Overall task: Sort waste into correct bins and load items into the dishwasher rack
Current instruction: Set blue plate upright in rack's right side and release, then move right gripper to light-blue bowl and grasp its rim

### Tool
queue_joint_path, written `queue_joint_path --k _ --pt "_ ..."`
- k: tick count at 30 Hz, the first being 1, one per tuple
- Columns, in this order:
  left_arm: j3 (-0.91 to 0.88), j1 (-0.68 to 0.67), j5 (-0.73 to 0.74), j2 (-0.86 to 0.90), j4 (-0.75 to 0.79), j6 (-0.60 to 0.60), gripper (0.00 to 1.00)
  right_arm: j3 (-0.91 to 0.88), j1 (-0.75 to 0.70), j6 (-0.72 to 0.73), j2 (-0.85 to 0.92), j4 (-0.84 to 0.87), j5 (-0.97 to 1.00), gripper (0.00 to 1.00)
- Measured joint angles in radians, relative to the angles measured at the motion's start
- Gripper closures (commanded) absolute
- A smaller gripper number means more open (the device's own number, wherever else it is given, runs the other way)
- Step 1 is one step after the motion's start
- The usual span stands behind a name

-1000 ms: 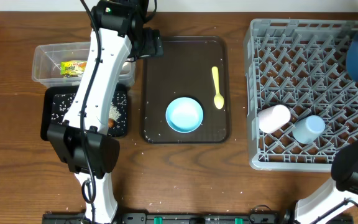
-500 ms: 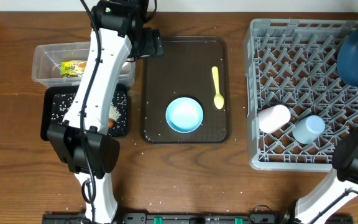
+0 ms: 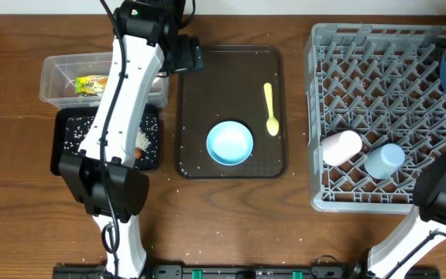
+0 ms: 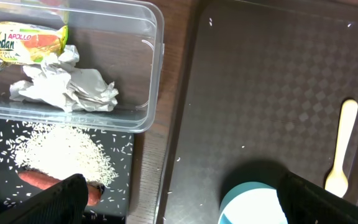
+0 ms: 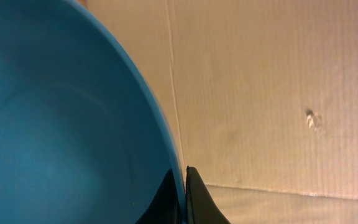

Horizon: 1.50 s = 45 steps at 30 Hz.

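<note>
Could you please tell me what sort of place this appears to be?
Probably a robotics test bench staged as a dish-clearing station: robot arms at a wooden table, a grey dishwasher rack holding two cups, and a clear tub and black tray for sorted waste.

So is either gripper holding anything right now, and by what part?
The right gripper is shut on the dark blue plate, pinching its rim. The left gripper is open and holds nothing.

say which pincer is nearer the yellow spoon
Left. The left pincer hangs up-left of the spoon over the serving tray's corner; the right pincer is at the rack's right edge, pinching the plate.
</note>
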Motion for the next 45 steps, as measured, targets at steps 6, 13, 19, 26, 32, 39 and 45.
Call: queue_joint_path --k 6,13,19,26,32,39,45 --pt "0.0 0.0 0.0 0.0 0.0 0.0 0.01 0.0 -0.006 -0.08 0.0 0.009 -0.037 0.99" --pt "0.0 0.0 0.0 0.0 0.0 0.0 0.01 0.0 -0.033 -0.134 0.001 -0.023 -0.08 0.99" --pt "0.0 0.0 0.0 0.0 0.0 0.0 0.01 0.013 -0.045 -0.14 -0.002 -0.071 -0.145 0.99" --pt "0.0 0.0 0.0 0.0 0.0 0.0 0.0 0.018 -0.021 -0.129 -0.011 -0.172 -0.241 0.67" --pt "0.0 0.0 0.0 0.0 0.0 0.0 0.01 0.011 0.066 -0.125 -0.005 -0.281 -0.357 0.39" --pt "0.0 0.0 0.0 0.0 0.0 0.0 0.01 0.007 0.14 -0.057 -0.002 -0.285 -0.411 0.01" --pt "0.0 0.0 0.0 0.0 0.0 0.0 0.01 0.007 0.178 0.082 -0.003 -0.248 -0.422 0.01"
